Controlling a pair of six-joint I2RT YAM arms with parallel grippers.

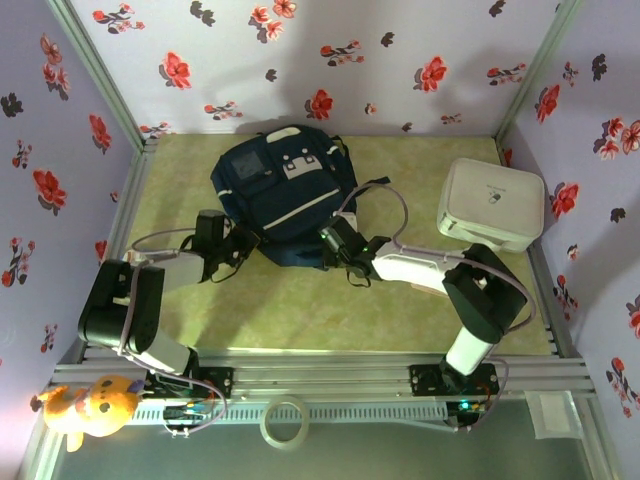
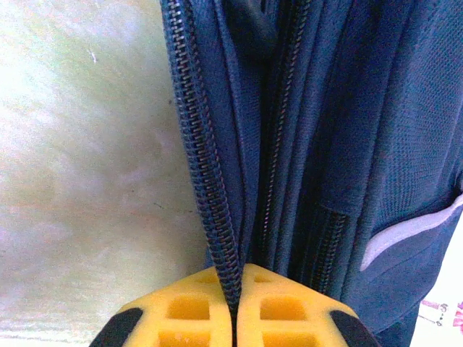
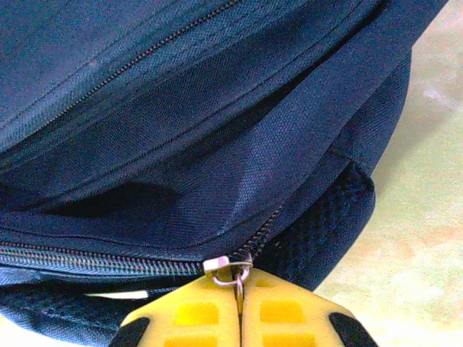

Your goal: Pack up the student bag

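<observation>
Up close, the right gripper (image 3: 240, 289) is pinched shut on the metal zipper pull (image 3: 236, 276). Its yellow pads meet with the ring nipped between them, and the slider (image 3: 221, 263) sits just ahead of the tips. The left gripper (image 2: 233, 293) is likewise closed, with a strip of zipper tape (image 2: 206, 181) clamped between its pads. The tape runs straight away from the fingers and is drawn taut.

The step in hand looks like working the main zip, one gripper anchoring the fabric while the other drives the slider. Which way the slider should travel I cannot tell from these views. To do it well, the right gripper should draw the pull along the line of the teeth rather than up or sideways, so the slider does not jam at the curve. The left gripper should hold its tension steady so the fabric does not bunch up ahead of the slider. A weak hold on the small ring could slip.

Beyond both sets of fingertips lies the student bag (image 1: 280, 195), flat on the table (image 1: 400, 310), front pockets up. Its near edge touches both grippers and its body stretches away from them. Off to the far right of the right gripper, well apart, stands a white box (image 1: 492, 203).
</observation>
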